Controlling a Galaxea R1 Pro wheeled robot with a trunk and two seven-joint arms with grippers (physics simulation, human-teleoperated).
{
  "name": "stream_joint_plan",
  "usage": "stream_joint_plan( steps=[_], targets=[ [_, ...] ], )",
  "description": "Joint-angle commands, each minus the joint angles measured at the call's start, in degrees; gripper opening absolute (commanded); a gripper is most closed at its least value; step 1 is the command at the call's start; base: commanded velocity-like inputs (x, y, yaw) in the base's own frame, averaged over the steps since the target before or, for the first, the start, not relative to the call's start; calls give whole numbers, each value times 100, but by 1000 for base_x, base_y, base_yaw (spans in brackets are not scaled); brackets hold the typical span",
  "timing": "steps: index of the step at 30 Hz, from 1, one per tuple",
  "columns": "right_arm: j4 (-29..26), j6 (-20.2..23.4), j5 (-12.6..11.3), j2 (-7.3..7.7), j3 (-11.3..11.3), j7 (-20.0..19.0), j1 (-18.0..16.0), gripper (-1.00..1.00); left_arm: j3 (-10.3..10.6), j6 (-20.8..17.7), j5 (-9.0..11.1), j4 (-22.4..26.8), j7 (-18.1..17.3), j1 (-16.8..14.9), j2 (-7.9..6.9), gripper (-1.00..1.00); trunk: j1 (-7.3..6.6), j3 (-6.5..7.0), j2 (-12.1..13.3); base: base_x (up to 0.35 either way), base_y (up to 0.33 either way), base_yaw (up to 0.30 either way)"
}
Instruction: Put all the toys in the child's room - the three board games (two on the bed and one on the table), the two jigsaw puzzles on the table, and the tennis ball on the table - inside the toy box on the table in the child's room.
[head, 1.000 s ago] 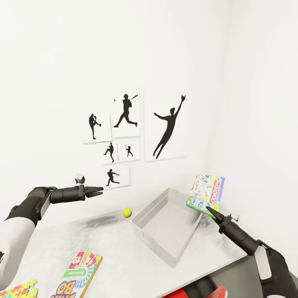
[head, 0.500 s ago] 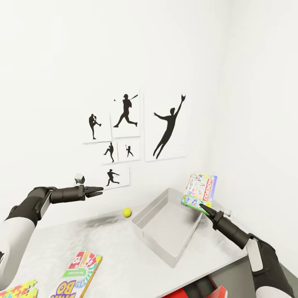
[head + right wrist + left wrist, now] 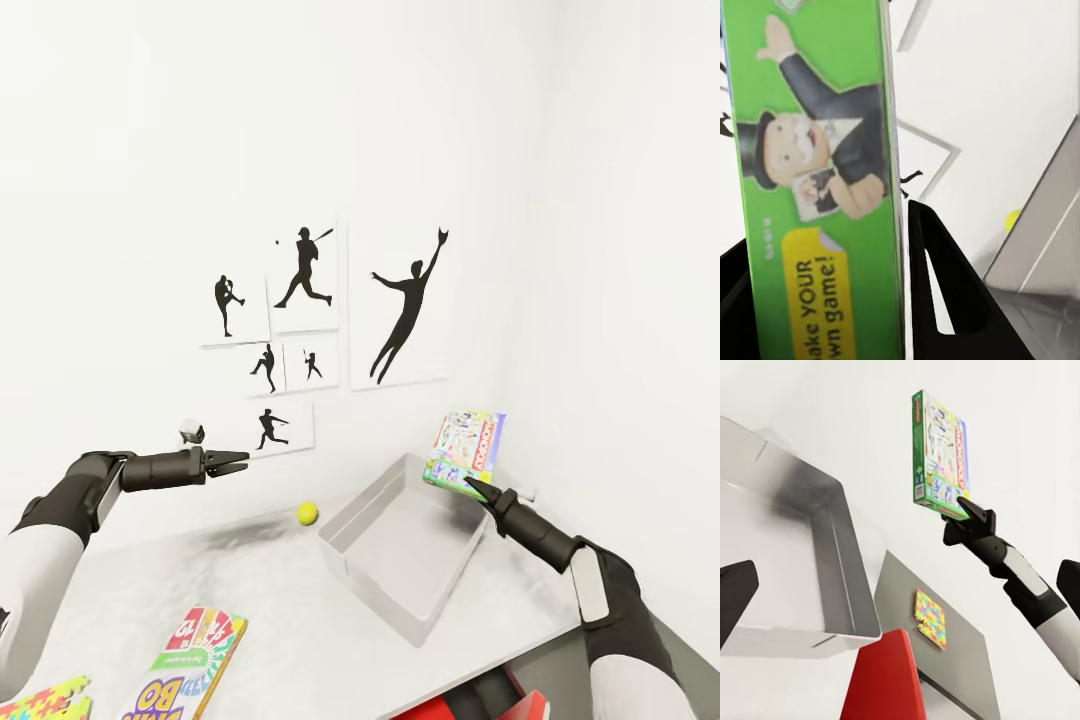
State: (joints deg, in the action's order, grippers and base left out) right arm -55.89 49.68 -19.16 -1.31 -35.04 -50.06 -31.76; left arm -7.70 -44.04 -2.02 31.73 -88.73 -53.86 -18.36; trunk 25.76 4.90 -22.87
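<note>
Green-edged board game [image 3: 465,450] (upright, printed)

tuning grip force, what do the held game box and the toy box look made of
Held game box: looks like glossy printed cardboard, flat with sharp edges and colour artwork. Toy box: thin pale grey sheet, plastic or metal, with a soft sheen; cannot tell which in this render.

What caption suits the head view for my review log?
Right gripper holds a board game upright above the toy box; left gripper hovers open.
</note>
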Motion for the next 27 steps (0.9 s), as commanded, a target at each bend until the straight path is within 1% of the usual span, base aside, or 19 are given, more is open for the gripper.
stream_joint_plan(
  steps=[1,6,8,15,20,23,27],
  targets=[
    [-1,30,3,-50,-4,127,-66,-100,-11,-61,-22,0,-31,-1,0,100,2,-3,-5,0,0,0],
    [76,40,0,-195,27,778,-358,-100,-5,-61,-23,0,-31,-1,1,100,2,-3,-5,0,0,0],
    [128,41,0,-207,29,882,-418,-100,-4,-61,-21,0,-31,-1,0,100,2,-3,-5,0,0,0],
    [591,30,0,-260,32,1356,-789,-100,-11,-61,-19,0,-31,-2,-1,100,2,-3,-5,0,0,0],
    [882,19,-6,-304,28,1839,-1014,-100,-12,-61,-18,0,-31,-1,-8,100,2,-3,-5,0,0,0],
    [1095,3,-13,-314,25,2230,-1173,-100,-13,-61,-18,0,-31,-1,-10,100,2,-3,-5,0,0,0],
    [1207,-15,-17,-322,24,2918,-1339,-100,-13,-61,-18,1,-31,-1,-10,100,2,-3,-5,0,0,0]
  ],
)
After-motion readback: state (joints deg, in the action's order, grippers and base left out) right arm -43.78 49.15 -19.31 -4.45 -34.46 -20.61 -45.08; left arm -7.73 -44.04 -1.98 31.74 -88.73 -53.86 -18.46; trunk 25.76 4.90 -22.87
